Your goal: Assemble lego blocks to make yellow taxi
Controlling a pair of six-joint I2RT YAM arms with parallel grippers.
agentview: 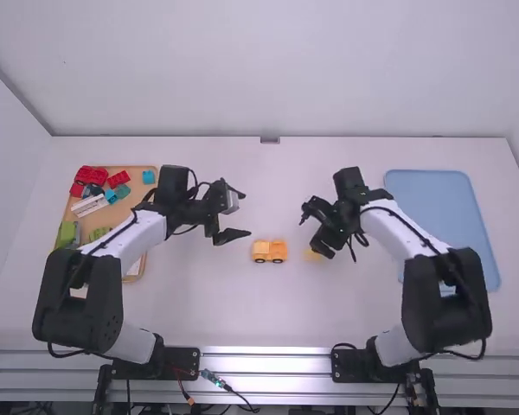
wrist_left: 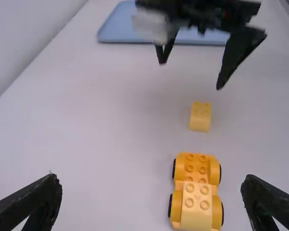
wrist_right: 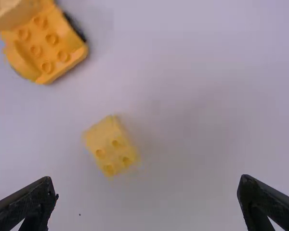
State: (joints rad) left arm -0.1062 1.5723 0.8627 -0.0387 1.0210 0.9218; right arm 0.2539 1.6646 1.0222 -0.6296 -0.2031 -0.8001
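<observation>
In the high view, my left gripper (agentview: 233, 213) stands open to the left of the orange wheeled base (agentview: 269, 252). My right gripper (agentview: 317, 232) is open over the loose yellow block (agentview: 313, 256), which it partly covers. The left wrist view has my left gripper (wrist_left: 151, 199) with its fingers wide apart around nothing; a yellow block (wrist_left: 196, 204) sits on one end of the orange base (wrist_left: 197, 168), and the loose yellow block (wrist_left: 200, 116) lies apart from it. In the right wrist view, my right gripper (wrist_right: 147, 199) is spread, with the loose block (wrist_right: 111, 146) below it, ungripped.
At the left, a wooden tray (agentview: 144, 173) holds red bricks (agentview: 118, 179), blue, green and white pieces. A blue tray (agentview: 441, 207) lies at the right, beside the right arm.
</observation>
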